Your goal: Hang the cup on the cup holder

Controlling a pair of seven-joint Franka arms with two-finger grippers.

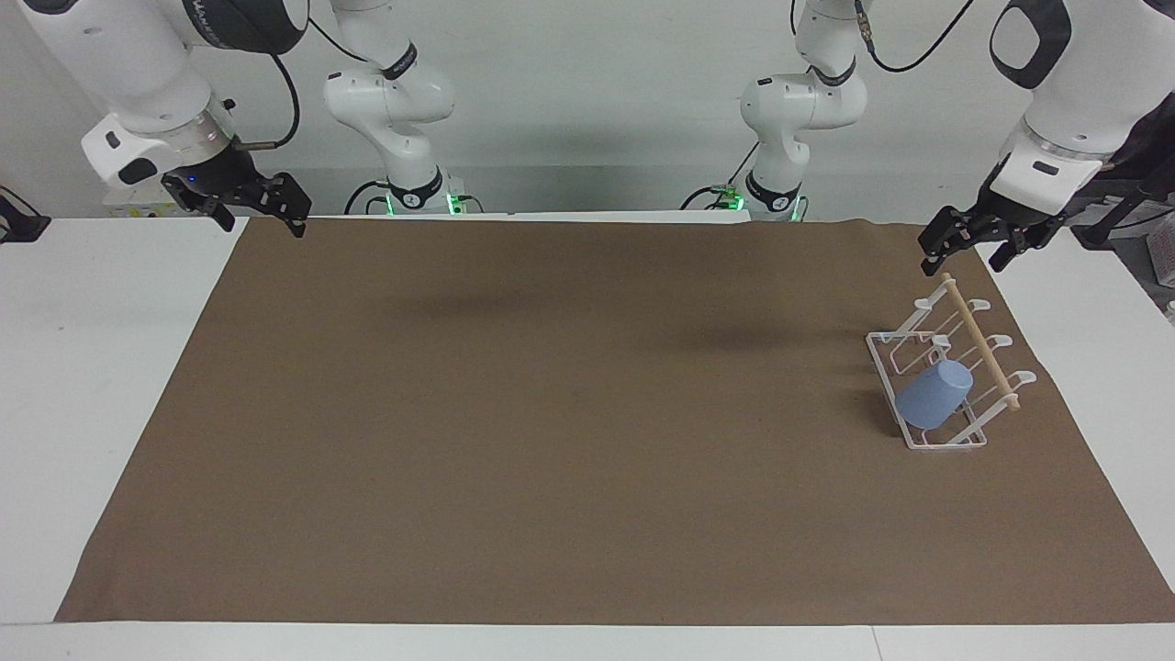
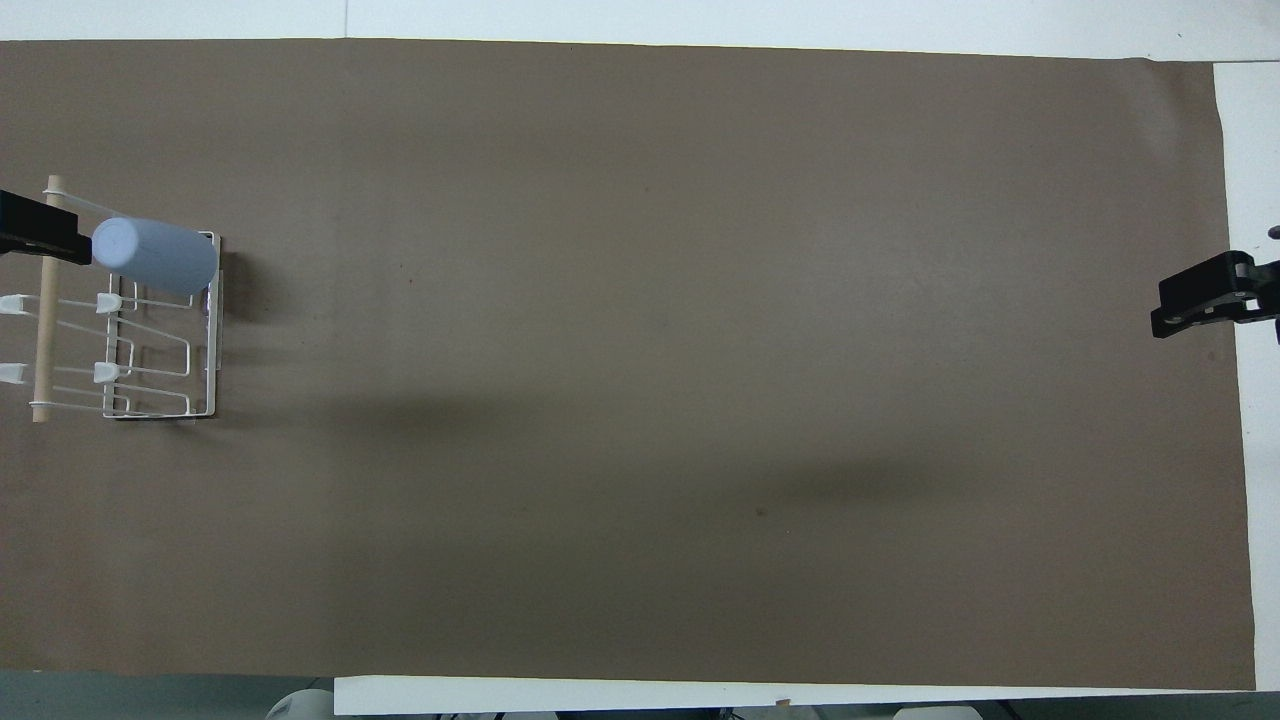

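We find cup (image 1: 934, 395) seated tilted on cup holder (image 1: 945, 372) prong at left arm's end of brown mat (image 1: 551, 413). Left gripper (image 1: 964, 248) hovers above dowel end, jaws apart, empty; right gripper (image 1: 248, 207) waits, jaws apart. Risk — cup slides off slanted prong if left gripper descends and bumps dowel.

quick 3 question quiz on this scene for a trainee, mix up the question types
1. True or false: the cup sits tilted on a prong of the cup holder.
2. The left hand is: A) gripping the cup B) open, up in the air above the holder's end nearest the robots C) resting on the brown mat.
3. Fill in: the right hand waits open at the right arm's ____ of the table.

Key: 1 true; 2 B; 3 end.
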